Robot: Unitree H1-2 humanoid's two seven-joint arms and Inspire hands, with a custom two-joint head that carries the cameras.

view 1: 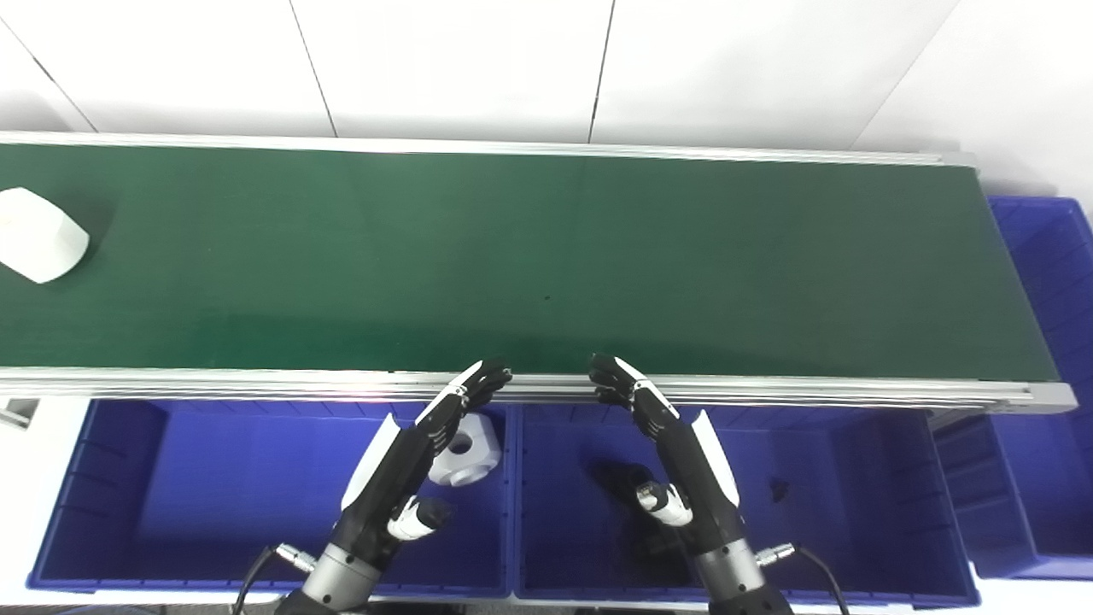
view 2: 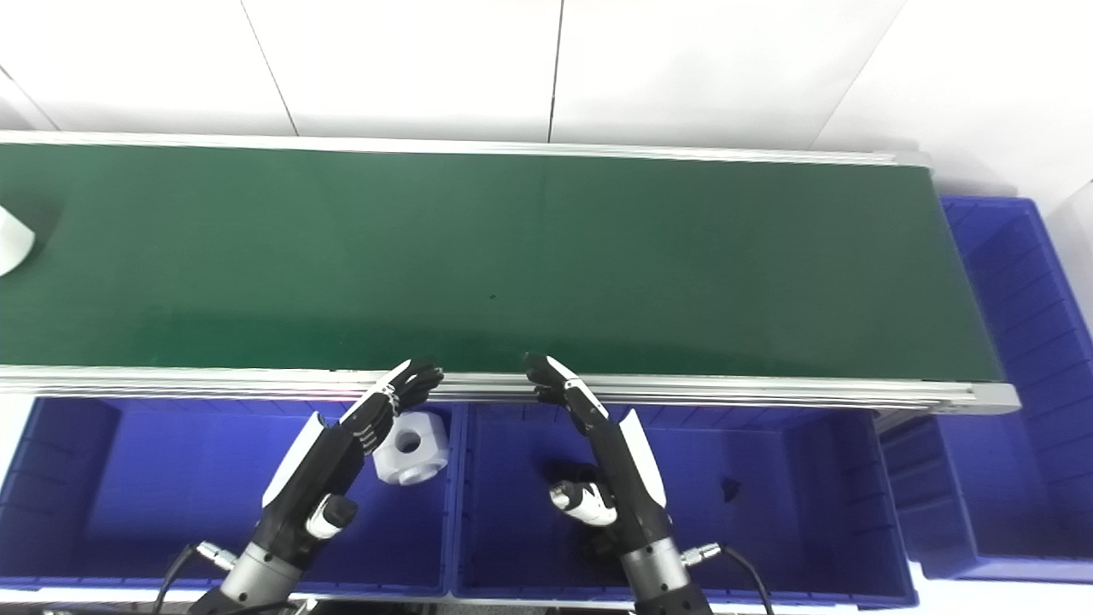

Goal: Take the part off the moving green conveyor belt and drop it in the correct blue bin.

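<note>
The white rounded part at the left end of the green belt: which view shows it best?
The left eye view: the white rounded part lies almost whole on the green conveyor belt. In the right eye view the picture's left edge cuts it to a sliver.

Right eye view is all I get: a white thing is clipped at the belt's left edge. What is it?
Observer: The left eye view shows nearly all of it: a white part, a rounded block, lying on the green belt.
Operator: Hole in it, like the piece in the left bin?
Observer: No hole shows on the faces that view sees.
Operator: Where across the belt?
Observer: About mid-belt, slightly toward the far rail, touching nothing.
</note>
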